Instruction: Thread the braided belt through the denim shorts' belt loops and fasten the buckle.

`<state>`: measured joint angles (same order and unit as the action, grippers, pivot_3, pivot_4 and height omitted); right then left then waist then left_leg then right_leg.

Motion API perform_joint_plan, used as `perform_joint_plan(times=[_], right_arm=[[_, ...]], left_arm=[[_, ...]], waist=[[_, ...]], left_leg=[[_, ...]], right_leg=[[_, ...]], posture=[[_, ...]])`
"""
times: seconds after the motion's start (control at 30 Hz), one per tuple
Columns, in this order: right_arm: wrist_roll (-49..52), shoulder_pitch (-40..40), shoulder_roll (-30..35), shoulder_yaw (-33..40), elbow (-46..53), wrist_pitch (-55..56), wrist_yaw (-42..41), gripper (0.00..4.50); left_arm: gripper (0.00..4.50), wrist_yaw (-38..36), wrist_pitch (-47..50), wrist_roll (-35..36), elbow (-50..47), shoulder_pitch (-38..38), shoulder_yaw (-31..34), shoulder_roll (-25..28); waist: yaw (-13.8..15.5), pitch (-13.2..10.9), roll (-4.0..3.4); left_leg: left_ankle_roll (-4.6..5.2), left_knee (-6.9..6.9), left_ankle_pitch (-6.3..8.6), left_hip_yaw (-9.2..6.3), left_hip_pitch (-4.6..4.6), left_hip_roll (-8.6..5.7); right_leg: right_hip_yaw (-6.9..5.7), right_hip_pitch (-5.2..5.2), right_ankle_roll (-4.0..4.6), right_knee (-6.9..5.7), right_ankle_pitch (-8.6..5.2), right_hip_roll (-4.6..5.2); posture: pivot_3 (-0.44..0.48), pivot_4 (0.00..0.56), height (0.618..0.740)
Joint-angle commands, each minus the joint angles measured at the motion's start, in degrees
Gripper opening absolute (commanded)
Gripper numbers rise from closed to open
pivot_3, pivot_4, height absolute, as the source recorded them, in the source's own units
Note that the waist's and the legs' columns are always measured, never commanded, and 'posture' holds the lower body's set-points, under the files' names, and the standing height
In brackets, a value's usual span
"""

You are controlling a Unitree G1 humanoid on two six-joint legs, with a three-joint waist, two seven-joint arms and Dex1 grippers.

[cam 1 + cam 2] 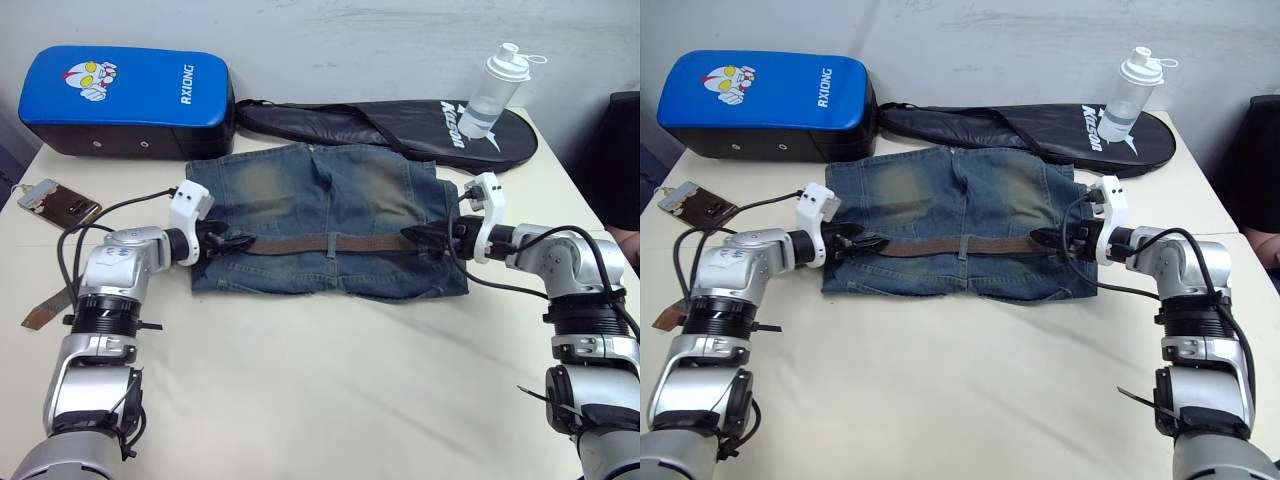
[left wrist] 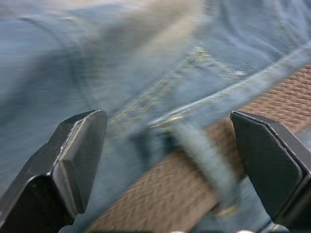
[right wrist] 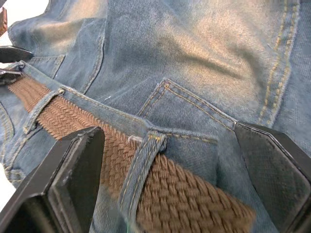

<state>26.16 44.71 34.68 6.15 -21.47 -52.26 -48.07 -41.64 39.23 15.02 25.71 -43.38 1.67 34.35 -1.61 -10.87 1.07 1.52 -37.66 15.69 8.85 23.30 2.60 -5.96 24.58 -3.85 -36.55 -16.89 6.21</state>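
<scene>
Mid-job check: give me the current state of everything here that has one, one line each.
braided belt: lying along the waistband, passing under belt loops.
denim shorts: spread flat on the table.
belt loops: belt runs beneath the near one.
buckle: not discernible, fastening unconfirmed.
left tool: open, straddling the belt.
right tool: open, straddling the belt.
bottle: upright, capped.
racket bag: lying flat.

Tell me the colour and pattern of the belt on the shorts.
The braided belt is brown with a woven braid pattern, clearest in the right wrist view.
</scene>
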Motion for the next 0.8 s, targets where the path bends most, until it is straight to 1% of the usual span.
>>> perform_joint_plan(times=[0.03,0.07,0.13,0.17,0.23,0.3,0.37,0.4,0.43,0.47,0.5,0.57,0.6,0.67,0.73,0.8], right_arm=[[-1.40,1.37,-0.21,-1.13,-2.07,3.32,-1.28,4.50],[-1.70,1.41,-0.24,-1.45,-2.63,3.76,-1.52,4.50],[-2.62,1.29,-0.33,-2.66,-3.72,4.60,-2.37,4.50],[-3.10,1.16,-0.40,-3.22,-4.18,5.03,-2.88,4.25],[-3.66,0.79,-0.32,-3.88,-4.66,6.59,-4.16,3.64],[-3.94,0.63,-0.20,-4.10,-4.84,7.90,-5.30,2.73],[-3.46,-0.13,-0.03,-3.64,-3.29,11.35,-8.31,1.78],[-2.66,-0.88,0.42,-3.01,-1.69,13.33,-10.70,1.30],[-2.15,-1.40,0.73,-2.56,-0.66,14.70,-12.39,0.84],[-1.57,-2.15,1.31,-2.20,0.69,15.85,-14.38,0.37],[-1.27,-2.72,1.70,-2.01,1.58,16.54,-15.71,0.14],[0.05,-4.69,2.63,-1.33,4.99,18.69,-18.99,0.12],[1.98,-5.89,2.57,-0.25,8.48,18.11,-19.48,0.12],[4.81,-7.86,2.25,1.41,14.03,17.13,-19.36,0.12],[6.51,-10.91,1.48,2.89,20.52,18.94,-18.64,0.12],[6.42,-14.91,1.16,3.62,26.43,22.66,-18.28,0.12]], left_arm=[[4.45,0.27,0.03,0.92,-2.16,0.81,1.63,-0.61],[4.45,0.35,0.23,1.05,-2.40,0.91,1.76,-0.77],[3.92,0.64,0.45,1.05,-3.17,1.77,2.03,-0.77],[3.74,0.70,0.61,1.14,-3.61,2.26,2.25,-0.66],[2.90,0.74,0.73,1.44,-4.62,3.22,3.02,-0.23],[2.04,0.76,0.95,1.70,-5.50,3.77,3.65,0.04],[1.14,0.26,0.85,2.71,-7.09,4.35,5.12,0.48],[0.71,-0.41,1.33,3.77,-9.41,5.05,6.14,1.02],[0.31,-0.87,1.74,4.50,-11.14,5.59,6.84,1.38],[0.01,-1.70,2.41,5.42,-13.48,6.47,7.40,1.99],[0.00,-2.16,2.94,6.10,-15.14,7.17,7.73,2.42],[0.00,-4.52,6.80,8.48,-20.59,10.34,8.21,4.90],[0.00,-6.05,7.12,9.39,-23.82,12.70,8.70,6.52],[0.00,-7.90,7.70,11.23,-28.52,15.96,9.78,8.72],[0.00,-10.61,6.87,13.60,-33.09,18.97,11.41,10.71],[0.00,-12.75,6.09,17.09,-36.45,20.65,14.00,11.11]], waist=[[-0.01,0.00,0.00],[0.00,0.00,0.00],[0.01,0.00,0.00],[0.00,0.00,0.00],[-0.01,0.00,0.00],[-0.03,0.00,0.00],[-0.02,0.00,0.00],[-0.01,0.00,0.00],[-0.02,0.00,0.00],[-0.04,0.00,0.00],[-0.01,0.00,0.00],[-0.07,0.00,0.00],[-0.11,0.00,0.00],[-0.17,0.00,0.00],[-0.08,0.00,0.00],[0.02,0.00,0.00]], left_leg=[[0.00,0.00,0.00,0.00,0.00,0.00],[0.00,0.00,0.00,0.00,-0.01,0.00],[0.00,-0.03,0.00,0.00,0.00,0.00],[0.00,-0.03,0.00,0.00,-0.01,0.00],[0.00,-0.04,0.00,0.00,-0.01,0.01],[0.00,-0.04,0.00,0.00,0.00,0.01],[0.00,-0.04,0.00,0.00,-0.01,0.02],[0.00,-0.05,0.00,0.00,-0.01,0.02],[0.00,-0.05,0.00,0.00,-0.01,0.03],[0.00,-0.05,0.01,0.00,0.00,0.03],[-0.01,-0.04,0.02,0.00,0.00,0.04],[-0.01,-0.04,0.02,0.00,0.01,0.04],[-0.02,-0.04,0.03,0.00,0.00,0.05],[-0.05,-0.02,0.05,0.00,-0.03,0.09],[-0.07,-0.02,0.05,-0.01,-0.04,0.11],[-0.11,-0.03,0.07,-0.06,-0.04,0.12]], right_leg=[[0.01,0.00,0.00,0.00,0.00,0.00],[0.00,-0.01,0.00,0.00,0.00,0.00],[0.00,-0.01,0.00,-0.01,0.00,0.00],[0.00,-0.01,0.00,-0.01,0.00,0.00],[0.01,-0.01,0.00,-0.02,0.00,0.01],[0.01,-0.01,0.00,-0.02,0.00,0.01],[0.01,-0.01,0.00,-0.02,0.00,0.00],[0.01,-0.01,0.00,-0.02,0.00,0.00],[0.01,-0.01,0.00,-0.02,0.00,0.00],[0.01,-0.01,0.00,-0.01,0.00,0.00],[0.01,-0.01,0.00,0.00,0.00,0.00],[0.01,-0.01,0.00,0.01,0.00,0.00],[0.03,-0.02,0.00,0.01,0.00,0.00],[0.06,-0.02,0.00,0.01,0.00,-0.02],[0.06,-0.01,0.00,0.00,0.00,-0.02],[0.09,-0.03,0.01,0.02,0.00,-0.01]], posture=[[0.000,0.150,0.740],[0.000,0.150,0.740],[0.000,0.150,0.740],[0.000,0.150,0.740],[0.000,0.150,0.740],[0.000,0.150,0.740],[0.000,0.150,0.740],[0.000,0.150,0.740],[0.000,0.150,0.740],[0.000,0.150,0.740],[0.000,0.150,0.740],[0.000,0.150,0.740],[0.000,0.150,0.740],[0.000,0.150,0.740],[0.000,0.150,0.740],[0.000,0.150,0.740]])
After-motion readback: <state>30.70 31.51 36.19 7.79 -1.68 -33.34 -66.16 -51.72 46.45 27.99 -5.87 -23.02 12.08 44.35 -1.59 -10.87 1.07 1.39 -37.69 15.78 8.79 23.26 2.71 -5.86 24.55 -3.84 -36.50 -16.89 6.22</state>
